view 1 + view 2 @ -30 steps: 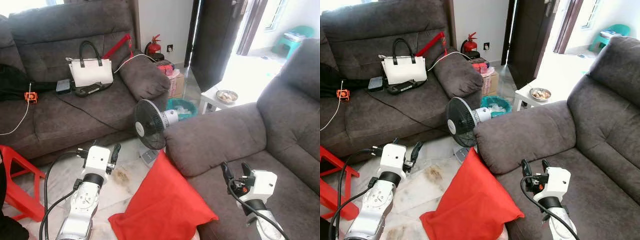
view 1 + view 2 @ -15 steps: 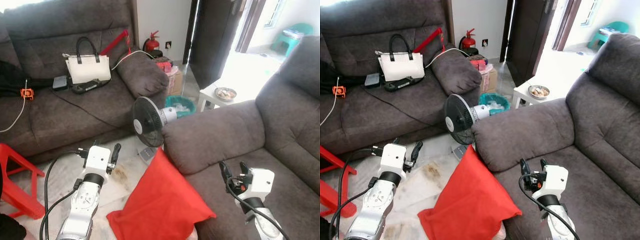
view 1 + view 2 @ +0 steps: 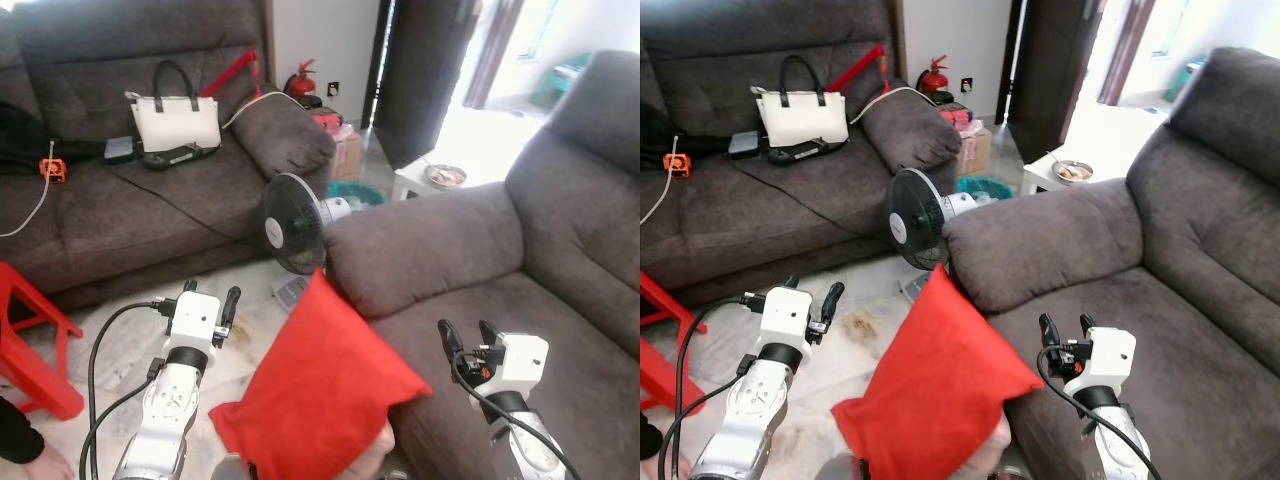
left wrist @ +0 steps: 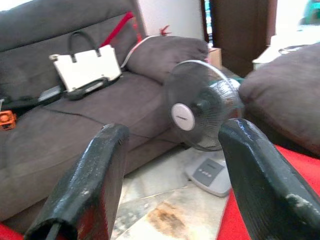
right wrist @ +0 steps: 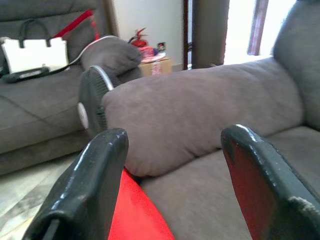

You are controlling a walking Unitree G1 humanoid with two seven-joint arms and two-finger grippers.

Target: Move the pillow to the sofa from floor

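Over the last second the whole picture has shifted, so the head camera has moved, and the red pillow (image 3: 320, 390) now sits higher and closer in the lower middle of the frame, its top corner reaching up to the sofa arm (image 3: 420, 265). It stands on the floor (image 3: 120, 345), propped on edge against the front of the near sofa (image 3: 560, 330), which fills the right of the frame; its long axis runs from the upper corner by the fan (image 3: 290, 235) down toward the lower left. The pillow lies between the two hands. The right hand (image 3: 1062, 328), low in the right half over the seat cushion, has its fingers spread and grips nothing; the left hand (image 3: 210, 298), at lower left over the floor, is likewise spread and empty. The right hand looks slightly nearer the pillow's upper edge, the left nearer its broad face, so I judge the grasp needs both closing inward from opposite sides.
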